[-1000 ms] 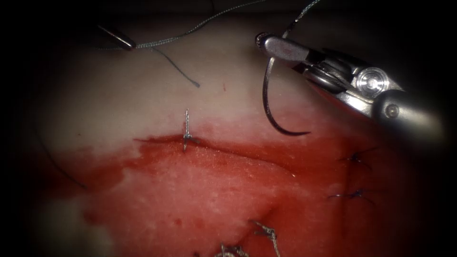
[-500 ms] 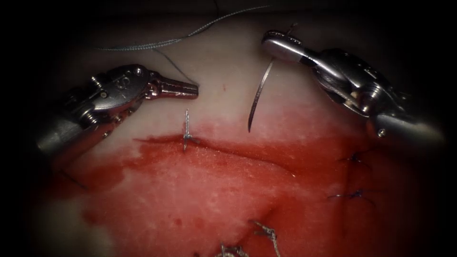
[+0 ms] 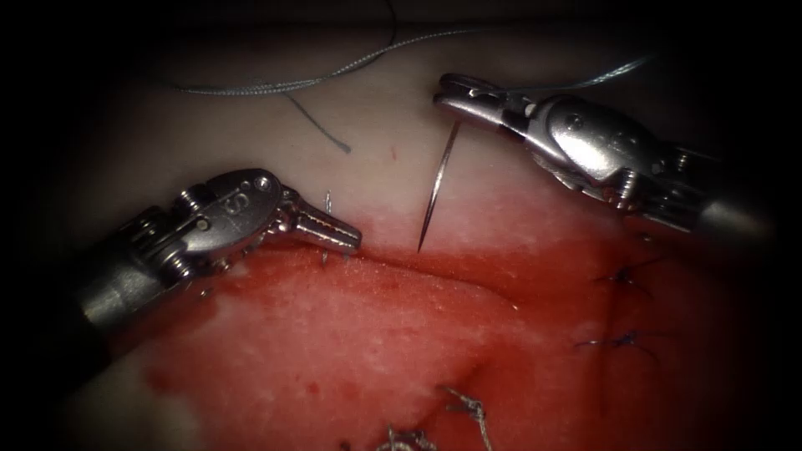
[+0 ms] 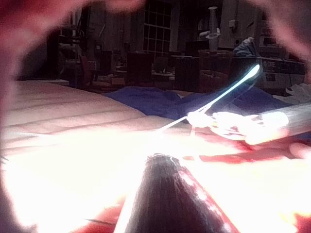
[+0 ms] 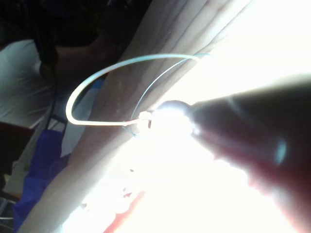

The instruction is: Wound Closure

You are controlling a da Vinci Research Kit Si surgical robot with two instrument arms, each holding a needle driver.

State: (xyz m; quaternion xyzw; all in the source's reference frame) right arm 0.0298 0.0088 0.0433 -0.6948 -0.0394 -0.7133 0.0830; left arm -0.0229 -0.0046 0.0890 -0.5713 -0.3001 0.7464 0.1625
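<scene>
My right tool point(image 3: 452, 88) comes in from the upper right, its jaws shut on the curved needle point(image 3: 436, 184) near its thread end. The needle hangs free, its tip just above the cut's point(image 3: 434, 276) far edge and outside the tissue point(image 3: 251, 159). My left tool point(image 3: 351, 238) lies low on the left with jaws shut, its tip against the tissue beside a tied stitch point(image 3: 327, 203) on the cut; I see nothing held. Thread point(image 3: 585, 81) trails from the right tool. In the right wrist view the thread point(image 5: 97, 77) arcs away from my jaws point(image 5: 158, 119). In the left wrist view the needle point(image 4: 228, 92) meets the right tool point(image 4: 243, 124).
Grey thread point(image 3: 292, 83) lies across the pale tissue at the top, with a loose end point(image 3: 322, 127). Two dark knotted stitches point(image 3: 622, 276) point(image 3: 622, 341) sit at the right. Cut thread ends point(image 3: 468, 409) lie at the bottom. Red fluid point(image 3: 334, 334) covers the lower tissue.
My left tool came in from the left, shut its jaws and dropped to the stitch on the cut. My right tool turned the needle tip-down and lowered it toward the cut's edge.
</scene>
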